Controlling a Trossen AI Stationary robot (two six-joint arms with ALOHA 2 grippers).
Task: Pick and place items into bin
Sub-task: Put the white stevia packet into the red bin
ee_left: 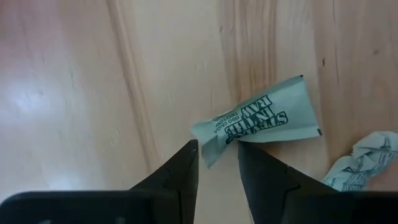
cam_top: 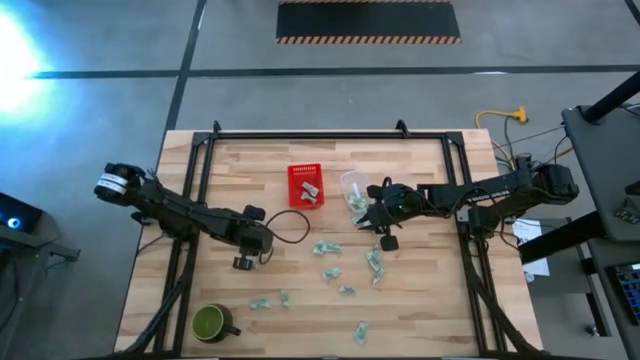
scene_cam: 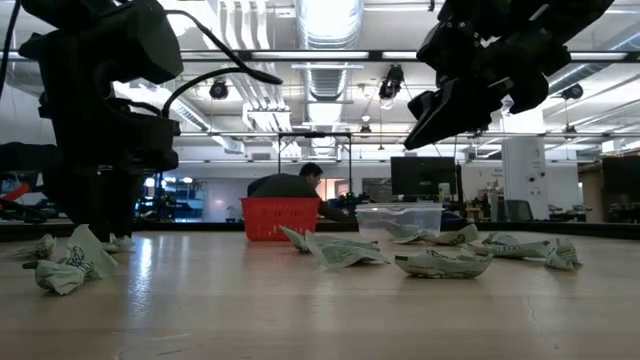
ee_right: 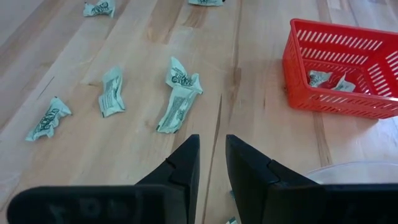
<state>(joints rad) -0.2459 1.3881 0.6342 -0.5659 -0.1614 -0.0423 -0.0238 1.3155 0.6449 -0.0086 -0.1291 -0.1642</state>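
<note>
Pale wooden table, left gripper [ee_left: 217,163] low with fingers slightly parted at a flat green-and-white printed packet [ee_left: 260,120] — straddle its near corner before pinching — right gripper [ee_right: 212,158], narrowly parted, waits beside the clear plastic container.

green mug [cam_top: 209,322]: table's near-left corner | clear plastic container [cam_top: 353,184]: right of centre

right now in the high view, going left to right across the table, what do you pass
green mug → left claw → red basket → clear plastic container → right claw; pale green crumpled wrappers lie scattered between the two claws.
</note>
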